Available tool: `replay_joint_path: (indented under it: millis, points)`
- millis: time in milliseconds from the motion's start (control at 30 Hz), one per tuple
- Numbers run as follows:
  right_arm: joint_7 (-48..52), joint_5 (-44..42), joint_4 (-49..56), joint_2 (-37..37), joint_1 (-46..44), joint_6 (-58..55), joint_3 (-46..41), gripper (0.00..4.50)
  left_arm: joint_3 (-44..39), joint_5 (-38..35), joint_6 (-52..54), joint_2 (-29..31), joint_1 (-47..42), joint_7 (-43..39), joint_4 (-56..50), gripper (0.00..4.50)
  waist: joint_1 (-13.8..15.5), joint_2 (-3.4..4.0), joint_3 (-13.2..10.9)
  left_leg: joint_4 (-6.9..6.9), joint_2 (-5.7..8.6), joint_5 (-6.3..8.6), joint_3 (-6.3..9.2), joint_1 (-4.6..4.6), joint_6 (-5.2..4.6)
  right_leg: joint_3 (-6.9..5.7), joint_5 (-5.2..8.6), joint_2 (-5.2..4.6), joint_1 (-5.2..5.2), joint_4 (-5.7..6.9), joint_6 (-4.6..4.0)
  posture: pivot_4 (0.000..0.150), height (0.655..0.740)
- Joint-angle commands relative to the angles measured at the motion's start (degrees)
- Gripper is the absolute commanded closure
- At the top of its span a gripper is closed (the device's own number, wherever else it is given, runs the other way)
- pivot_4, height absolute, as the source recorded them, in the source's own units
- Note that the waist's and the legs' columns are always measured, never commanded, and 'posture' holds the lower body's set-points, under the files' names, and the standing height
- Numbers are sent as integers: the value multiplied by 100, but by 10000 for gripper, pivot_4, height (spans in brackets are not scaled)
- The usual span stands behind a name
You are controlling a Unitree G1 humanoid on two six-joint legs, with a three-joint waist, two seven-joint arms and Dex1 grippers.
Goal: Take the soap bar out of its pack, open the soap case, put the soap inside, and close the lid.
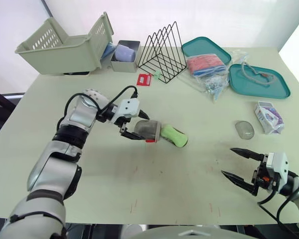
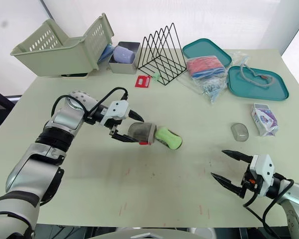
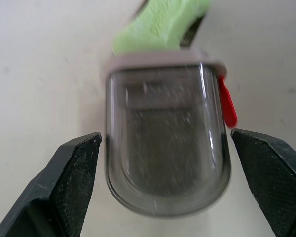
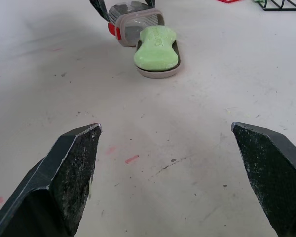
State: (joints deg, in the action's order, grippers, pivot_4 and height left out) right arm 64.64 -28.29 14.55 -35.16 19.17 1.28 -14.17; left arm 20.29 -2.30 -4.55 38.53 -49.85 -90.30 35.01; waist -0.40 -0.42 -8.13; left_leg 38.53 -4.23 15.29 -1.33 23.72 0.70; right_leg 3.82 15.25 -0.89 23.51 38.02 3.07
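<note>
Nearest, the right pincer (image 1: 227, 162) hangs wide open and empty over the bare surface (image 1: 139, 194). Further on, the left pincer (image 1: 142, 128) is spread around the case's clear lid (image 3: 165, 158), gripping nothing as yet. The green soap (image 1: 173, 135) lies on the base, not quite square. Swing the lid down crooked and I reckon it jams on the soap, or the light case skids away.

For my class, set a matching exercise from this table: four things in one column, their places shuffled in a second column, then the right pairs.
Things
1. green soap
2. clear lid
3. soap pack
4. wire rack

Places
A. at the far side, beside a teal tray
B. between the open fingers of the left gripper
C. lying on the case base
D. on the robot's right, beyond the right gripper

Pairs: 1-C, 2-B, 3-D, 4-A
</note>
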Motion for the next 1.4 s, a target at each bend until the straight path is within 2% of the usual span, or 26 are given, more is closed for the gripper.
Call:
replay_joint_path:
  millis: [33,767,800,867,1167,1400]
  points:
    - [15,-28,70,-77,-40,46,-5,737,-51,88,-173,29,-123,-167,83,0,2,0,0,0,0,0,0,0,0,0,0,0,0,0,0,1500,7400]
    - [-40,-70,220,-170,-44,-103,11,737,-89,188,-469,-188,-97,24,325,0,32,0,0,2,0,0,0,1,0,0,0,0,0,1,0,1500,7400]
    - [-40,-73,225,-174,-41,-106,10,0,-99,197,-481,-197,-102,48,351,5367,33,0,0,2,0,0,-1,1,0,0,0,0,0,1,0,1500,7400]
    - [-42,-75,231,-182,-36,-110,11,0,-116,198,-515,-213,-107,34,379,10538,34,0,0,2,0,0,0,0,0,0,0,0,0,1,0,1500,7400]
    - [-105,-181,609,-394,-176,-420,58,0,-202,186,-693,-218,-153,51,477,10547,50,0,0,6,0,0,-1,0,0,0,0,-1,-1,5,0,1500,7400]
    - [-985,-256,1630,-849,-1043,-2045,571,0,-243,153,-738,-154,-129,-32,436,10547,36,0,0,11,0,0,2,1,0,0,0,0,0,10,0,1500,7400]
